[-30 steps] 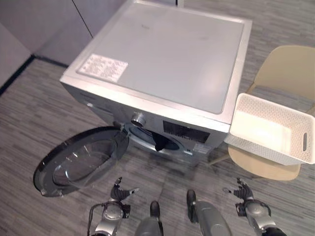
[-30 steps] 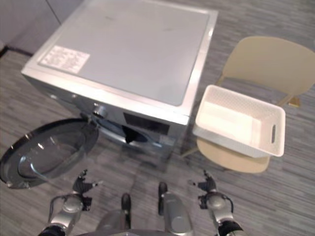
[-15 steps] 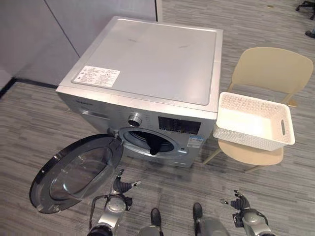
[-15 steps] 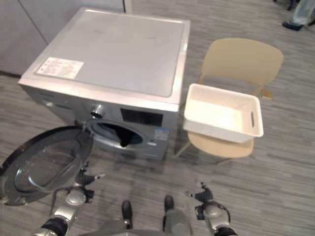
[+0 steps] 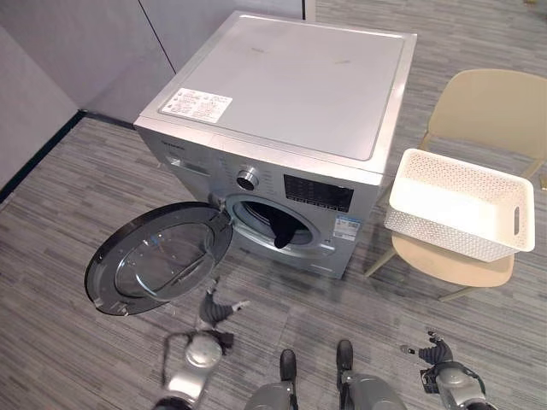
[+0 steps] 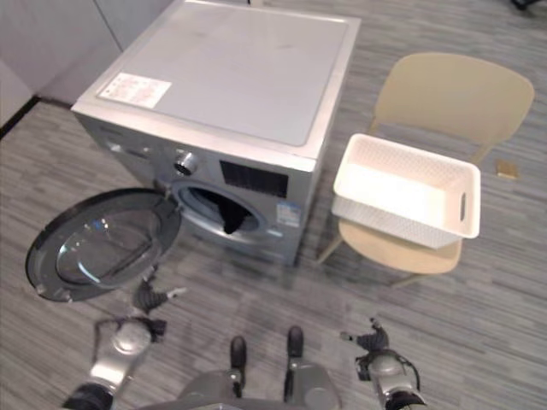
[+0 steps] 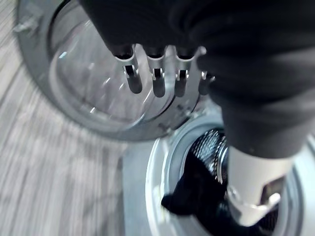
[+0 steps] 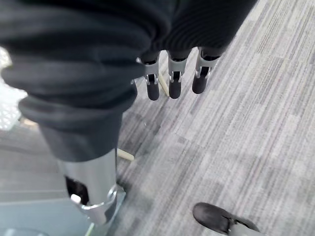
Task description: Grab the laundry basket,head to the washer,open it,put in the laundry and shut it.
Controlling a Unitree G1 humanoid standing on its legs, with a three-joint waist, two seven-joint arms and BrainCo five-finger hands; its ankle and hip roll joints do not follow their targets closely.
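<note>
The silver washer [image 5: 291, 85] stands ahead with its round door [image 5: 162, 256] swung open to the left, low over the floor. Dark laundry [image 5: 282, 235] hangs over the lip of the drum opening, and the left wrist view has the same dark cloth [image 7: 197, 191] in the drum. The white perforated laundry basket [image 5: 461, 205] rests on a beige chair [image 5: 491, 111] right of the washer, its inside bare white. My left hand [image 5: 214, 312] hovers open below the door's edge, fingers [image 7: 157, 81] straight and holding nothing. My right hand [image 5: 436, 350] hangs open low on the right, fingers [image 8: 172, 81] over bare floor.
Grey wall panels [image 5: 51, 60] run behind and left of the washer. Striped grey flooring [image 5: 85, 171] surrounds it. The chair's legs stand close to the washer's right side.
The whole picture has shifted, so the camera moved. The door stays open, the basket stays on the chair, and both hands stay low and empty.
</note>
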